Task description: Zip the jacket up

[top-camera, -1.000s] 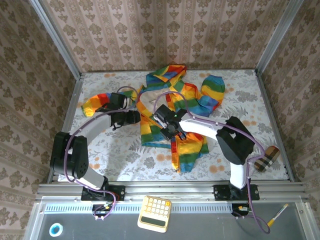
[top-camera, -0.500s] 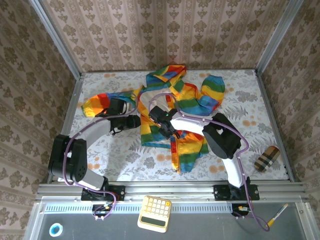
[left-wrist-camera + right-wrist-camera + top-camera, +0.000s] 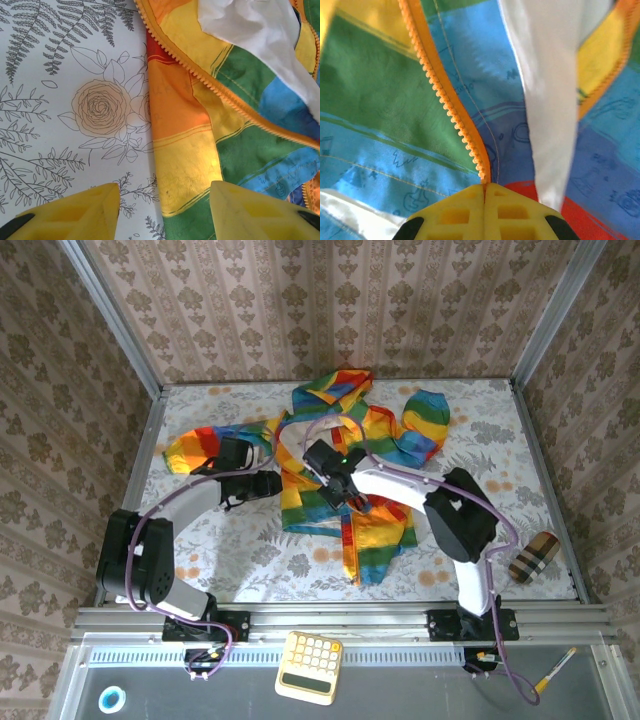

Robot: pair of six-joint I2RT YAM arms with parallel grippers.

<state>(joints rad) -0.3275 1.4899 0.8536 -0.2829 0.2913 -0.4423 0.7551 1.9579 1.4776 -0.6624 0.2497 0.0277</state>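
The jacket [image 3: 378, 540] lies open and rumpled on the middle of the table [image 3: 250, 540], hood toward the far wall. Its front panels are parted, so the pale lining [image 3: 250, 30] shows between the stripes. Its orange zipper [image 3: 452, 117] is not joined: in the right wrist view a single bare row of teeth curves across the blue and green stripes. That row runs straight into the right end effector [image 3: 484, 192], which sits over the jacket's centre with its yellow pads pressed together on the zipper edge. Whether the slider is inside that pinch is hidden. The grip probably serves to fix one side of the track low on the front so the other side can be brought to it. The left end effector [image 3: 165, 210] hovers at the jacket's left edge with its fingers [image 3: 75, 212] spread apart and holding nothing. One finger is above the flowered table and the other above the striped hem, likely placed to take the loose panel and pull it taut. The zipping itself looks barely begun. Nearer than the jacket, beyond the table's rail, lies a yellow calculator [image 3: 309, 668].
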